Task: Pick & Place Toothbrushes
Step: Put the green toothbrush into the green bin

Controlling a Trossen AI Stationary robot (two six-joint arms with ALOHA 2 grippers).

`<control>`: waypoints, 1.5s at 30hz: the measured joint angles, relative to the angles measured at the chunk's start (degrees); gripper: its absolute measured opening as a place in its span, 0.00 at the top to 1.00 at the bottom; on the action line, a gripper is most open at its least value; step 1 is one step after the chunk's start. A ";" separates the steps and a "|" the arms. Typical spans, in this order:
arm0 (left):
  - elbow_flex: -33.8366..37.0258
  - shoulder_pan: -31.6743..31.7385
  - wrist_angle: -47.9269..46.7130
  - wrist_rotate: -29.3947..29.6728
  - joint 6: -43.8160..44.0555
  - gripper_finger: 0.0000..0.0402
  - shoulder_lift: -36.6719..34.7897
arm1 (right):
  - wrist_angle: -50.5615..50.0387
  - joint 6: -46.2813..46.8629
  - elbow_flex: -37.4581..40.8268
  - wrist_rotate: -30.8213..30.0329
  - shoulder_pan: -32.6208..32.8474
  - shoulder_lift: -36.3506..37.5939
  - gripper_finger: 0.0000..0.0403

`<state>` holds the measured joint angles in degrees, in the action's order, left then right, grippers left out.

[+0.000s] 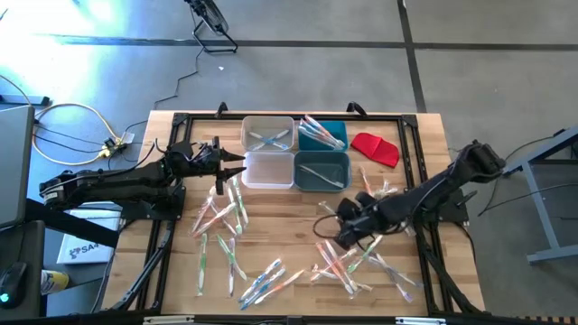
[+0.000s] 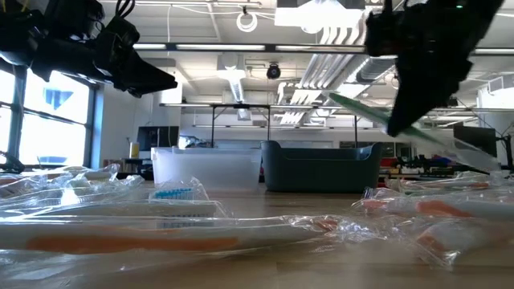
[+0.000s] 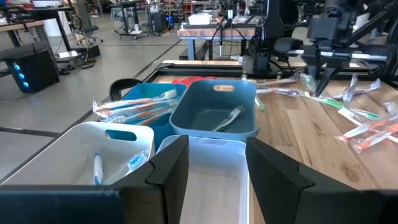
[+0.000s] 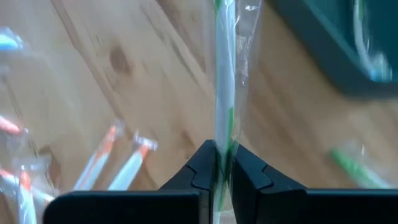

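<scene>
Early going: only a few toothbrushes (image 1: 269,138) lying in the bins (image 1: 321,170), most scattered just below them; right gripper (image 4: 219,163) pinching a green wrapped toothbrush (image 4: 222,93) near the bins, left gripper (image 3: 214,165) hovering part open by the white bin (image 3: 214,186).

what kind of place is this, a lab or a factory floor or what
Probably a robotics lab or workshop in an open industrial room: a wooden table on a bare concrete floor, exposed ceiling ducts, and more workbenches with gear behind.
</scene>
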<state>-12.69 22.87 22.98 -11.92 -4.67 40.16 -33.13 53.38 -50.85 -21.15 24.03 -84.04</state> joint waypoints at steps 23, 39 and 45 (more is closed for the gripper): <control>0.00 0.00 -0.90 -0.02 0.86 0.61 -0.02 | 10.83 -28.58 0.00 -3.97 -16.55 13.20 0.95; 0.00 0.00 4.96 6.95 2.84 0.61 -0.02 | 20.30 -44.69 0.00 -4.28 -31.14 14.04 0.95; 0.00 0.00 8.20 8.47 -3.21 0.61 -0.02 | 26.48 -49.86 0.00 -0.44 -37.17 14.04 0.95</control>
<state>-12.69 22.87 31.18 -3.45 -7.87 40.14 -6.66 3.52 -50.85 -21.59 -13.14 -70.00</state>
